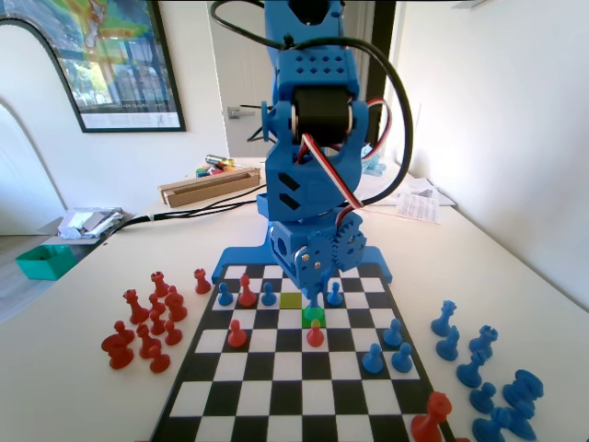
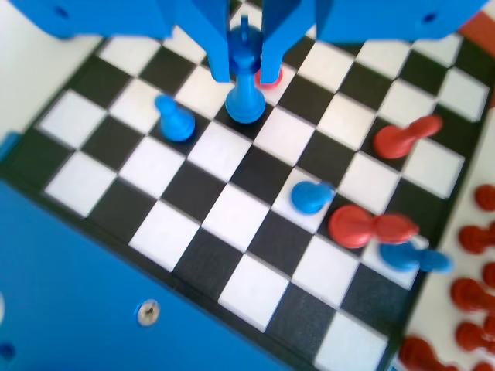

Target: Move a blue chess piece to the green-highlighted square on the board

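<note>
The blue chess piece (image 2: 245, 104), slender with a pointed top, stands upright with its round base on a dark square of the board (image 2: 232, 205). My gripper (image 2: 246, 77) is low over it, and its jaws press against the piece's upper part from both sides. In the fixed view the gripper (image 1: 314, 299) reaches down onto the green-highlighted square (image 1: 314, 316), and the arm hides most of the piece there.
A red pawn (image 1: 316, 334) stands one square in front of the green one, and a yellow-olive square (image 1: 292, 299) lies diagonally behind it to the left. Blue pawns (image 1: 335, 295) and red pieces (image 1: 247, 293) stand nearby. Off-board pieces cluster left (image 1: 147, 322) and right (image 1: 488, 368).
</note>
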`<state>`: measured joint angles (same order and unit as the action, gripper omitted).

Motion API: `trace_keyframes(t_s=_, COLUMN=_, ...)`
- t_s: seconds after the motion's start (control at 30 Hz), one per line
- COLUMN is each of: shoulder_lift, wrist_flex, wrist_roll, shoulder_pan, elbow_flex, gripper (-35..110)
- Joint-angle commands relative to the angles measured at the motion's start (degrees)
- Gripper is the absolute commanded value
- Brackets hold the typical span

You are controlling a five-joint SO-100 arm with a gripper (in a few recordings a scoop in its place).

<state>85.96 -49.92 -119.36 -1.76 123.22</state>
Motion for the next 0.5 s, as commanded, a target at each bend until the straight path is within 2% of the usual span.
trace_keyframes(t_s=0.0, shoulder_lift=1.6, wrist_flex=0.4, wrist_roll=-0.7, shoulder_pan=-0.9, elbow_flex=0.1, gripper=1)
trace_keyframes(t_s=0.23, shoulder_lift=1.6, wrist_flex=0.5, wrist_roll=-1.4, shoulder_pan=0.1, elbow_flex=-0.6, gripper=14)
trace_keyframes(t_s=0.47, shoulder_lift=2.0, wrist_flex=-2.0, wrist_roll=-1.8, shoulder_pan=0.7, elbow_flex=-3.1, gripper=16)
